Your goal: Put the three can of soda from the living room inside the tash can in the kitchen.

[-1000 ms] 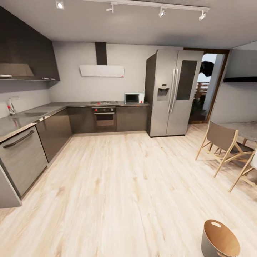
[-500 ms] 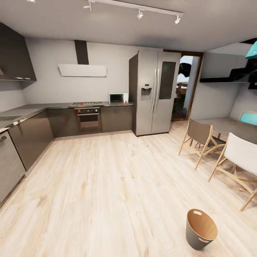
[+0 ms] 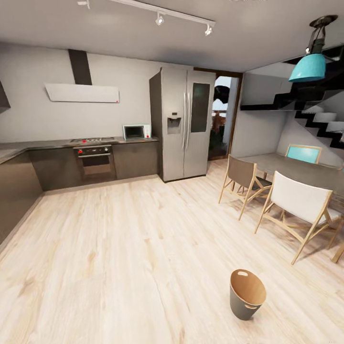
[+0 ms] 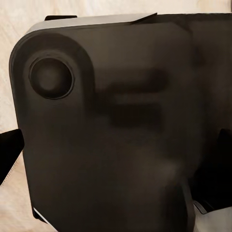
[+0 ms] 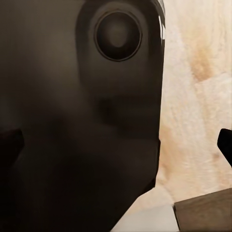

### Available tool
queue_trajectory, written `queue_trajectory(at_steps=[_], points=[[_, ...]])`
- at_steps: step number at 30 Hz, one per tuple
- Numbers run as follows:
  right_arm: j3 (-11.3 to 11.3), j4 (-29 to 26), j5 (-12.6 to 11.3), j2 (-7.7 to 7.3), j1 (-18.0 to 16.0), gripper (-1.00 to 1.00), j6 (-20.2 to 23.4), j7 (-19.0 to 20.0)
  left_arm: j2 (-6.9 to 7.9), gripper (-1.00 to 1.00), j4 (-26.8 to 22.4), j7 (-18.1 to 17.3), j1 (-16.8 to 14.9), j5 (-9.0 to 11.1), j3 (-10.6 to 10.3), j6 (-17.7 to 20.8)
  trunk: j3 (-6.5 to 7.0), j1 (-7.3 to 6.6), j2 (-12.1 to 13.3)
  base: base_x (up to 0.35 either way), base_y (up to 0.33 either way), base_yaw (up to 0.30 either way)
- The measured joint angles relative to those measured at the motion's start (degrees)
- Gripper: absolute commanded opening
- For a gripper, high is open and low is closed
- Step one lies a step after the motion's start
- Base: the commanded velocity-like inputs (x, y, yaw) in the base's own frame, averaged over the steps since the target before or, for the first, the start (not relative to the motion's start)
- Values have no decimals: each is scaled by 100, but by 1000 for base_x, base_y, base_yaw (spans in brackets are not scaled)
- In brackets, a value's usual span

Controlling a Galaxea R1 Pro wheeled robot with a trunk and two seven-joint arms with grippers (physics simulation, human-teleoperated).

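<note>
On the pale plank floor (image 3: 134, 248), toward the lower right of the head view, stands the bin (image 3: 247, 293): a small tapered bucket, grey outside and brown inside, upright, with an oval handle slot near its far rim. It sits alone on open floor, well apart from the cabinets and nearer the chairs.

Along the far wall runs a row of dark cabinets (image 3: 136, 160) under a grey worktop, with a built-in oven (image 3: 95, 162) and a hob above it. A small microwave (image 3: 136, 132) sits on the worktop just beside the steel fridge (image 3: 184, 124). A flat white hood (image 3: 82, 92) hangs on the wall above the hob. Right of the fridge an open doorway (image 3: 220, 122) shows.

At the right, a grey table (image 3: 291, 167) has wooden-framed chairs around it: a brown-backed chair (image 3: 241, 179), a white-backed chair (image 3: 301, 200) nearer the camera, and a teal chair (image 3: 303, 154) on the far side. A teal lamp (image 3: 310, 66) hangs above, and dark stairs (image 3: 320, 122) climb the right wall.

Both wrist views are blocked at close range by a dark rounded part of the robot's body, with slivers of plank floor at the edges. Whether either gripper is open or closed cannot be told.
</note>
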Motion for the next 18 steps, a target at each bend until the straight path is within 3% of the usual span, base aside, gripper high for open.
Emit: queue_trajectory(at_steps=[10,18], points=[[11,0,39,-4,0,100,0,189,2,100,-14,0,0,2,0,-1,0,0,0,10,17,-281],[42,0,63,2,1,100,0,200,5,100,-18,-7,0,8,0,-60,0,0,0,166,186,-87]])
